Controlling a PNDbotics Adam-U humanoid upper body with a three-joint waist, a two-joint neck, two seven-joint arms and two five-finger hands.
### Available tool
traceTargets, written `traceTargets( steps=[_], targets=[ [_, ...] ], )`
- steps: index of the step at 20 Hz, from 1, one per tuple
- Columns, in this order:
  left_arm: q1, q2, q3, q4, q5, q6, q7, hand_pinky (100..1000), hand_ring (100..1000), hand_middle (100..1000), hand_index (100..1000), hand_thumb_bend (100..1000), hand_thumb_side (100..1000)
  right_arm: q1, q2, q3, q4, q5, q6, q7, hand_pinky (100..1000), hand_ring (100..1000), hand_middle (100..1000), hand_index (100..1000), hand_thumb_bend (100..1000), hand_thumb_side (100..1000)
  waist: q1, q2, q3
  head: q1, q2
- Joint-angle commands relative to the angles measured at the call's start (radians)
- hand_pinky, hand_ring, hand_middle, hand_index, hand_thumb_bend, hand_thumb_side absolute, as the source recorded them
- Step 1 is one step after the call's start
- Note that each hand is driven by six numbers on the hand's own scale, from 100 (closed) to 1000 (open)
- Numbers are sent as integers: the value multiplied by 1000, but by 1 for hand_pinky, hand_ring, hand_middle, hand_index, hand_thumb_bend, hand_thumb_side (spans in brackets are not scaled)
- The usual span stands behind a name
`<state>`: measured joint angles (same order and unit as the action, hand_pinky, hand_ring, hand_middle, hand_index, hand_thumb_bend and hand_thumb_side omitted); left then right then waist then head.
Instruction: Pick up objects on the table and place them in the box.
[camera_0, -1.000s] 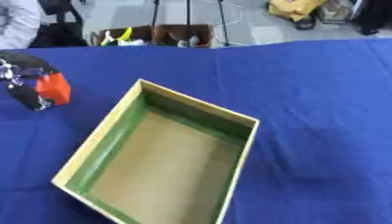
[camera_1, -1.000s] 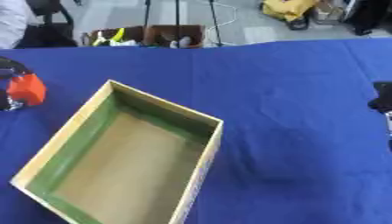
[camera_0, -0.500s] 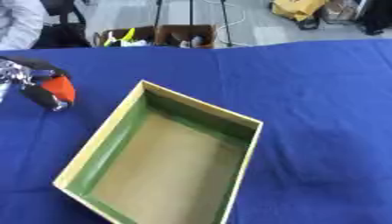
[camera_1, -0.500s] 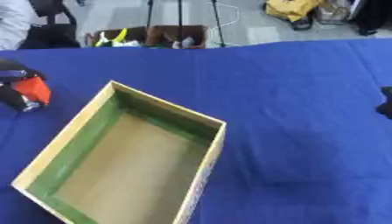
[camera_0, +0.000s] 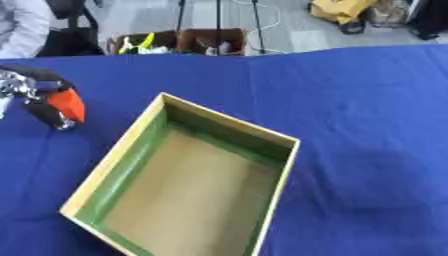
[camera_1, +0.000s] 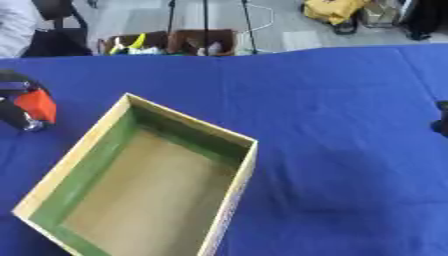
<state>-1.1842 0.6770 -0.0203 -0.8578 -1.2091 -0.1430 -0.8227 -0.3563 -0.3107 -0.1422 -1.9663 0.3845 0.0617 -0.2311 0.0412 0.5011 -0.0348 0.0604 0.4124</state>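
Observation:
An open box (camera_0: 272, 178) with tan rims, green inner walls and a bare brown floor lies askew in the middle of the blue table (camera_0: 367, 100). Left of its far corner my left hand (camera_0: 35, 92) hangs just above the cloth. Its dark and silver fingers are curled round a small orange object (camera_0: 67, 105), which it holds outside the box. Only a dark sliver of my right hand (camera_1: 442, 119) shows, at the right edge of the right eye view, and its fingers are hidden.
Beyond the table's far edge stand cardboard boxes (camera_0: 179, 42) of odds and ends, tripod legs and a yellow bag (camera_0: 341, 10) on the floor. Blue cloth stretches wide to the right of the box.
My left hand has hardly moved, and the orange object is still left of the box's far corner. The right hand has slipped further off the right edge.

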Motion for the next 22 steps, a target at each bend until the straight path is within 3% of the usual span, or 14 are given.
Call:
traceTargets(
  steps=[1,5,6,8,12,16,20,22],
  targets=[
    [-20,23,6,-3,-13,7,-19,742,812,830,1000,319,486,-4,-24,-9,-11,0,-1,-4,670,618,508,726,518,1000,0,-20,2,3,-9],
    [-22,22,8,-5,-19,15,-27,689,755,716,978,288,468,-2,-24,-10,-9,2,-1,-3,671,619,509,726,519,1000,1,-19,4,3,-10],
    [-21,22,9,-6,-16,17,-21,654,700,626,953,239,435,-2,-24,-11,-9,2,-1,-3,671,619,509,726,520,1000,1,-19,4,3,-10],
    [-20,21,11,-7,-8,21,1,639,666,580,924,187,423,-1,-24,-12,-8,3,-1,-2,671,620,509,727,521,1000,1,-19,3,3,-11],
    [-20,19,10,-6,9,23,41,617,634,519,827,100,398,1,-23,-13,-6,4,-1,-2,671,620,509,727,523,1000,1,-20,3,4,-9],
    [-25,21,9,-14,10,26,89,565,605,486,722,100,333,3,-23,-14,-4,4,-2,-1,671,621,509,727,523,1000,2,-22,5,4,-5],
    [-27,22,8,-24,-10,32,166,485,562,454,616,100,334,5,-22,-14,-4,3,-3,-1,672,621,509,727,524,1000,3,-25,7,4,-3],
    [-27,21,7,-25,-21,40,206,476,558,461,607,100,349,6,-22,-14,-4,3,-3,-1,672,621,509,728,523,1000,4,-27,8,3,-2]
  ],
)
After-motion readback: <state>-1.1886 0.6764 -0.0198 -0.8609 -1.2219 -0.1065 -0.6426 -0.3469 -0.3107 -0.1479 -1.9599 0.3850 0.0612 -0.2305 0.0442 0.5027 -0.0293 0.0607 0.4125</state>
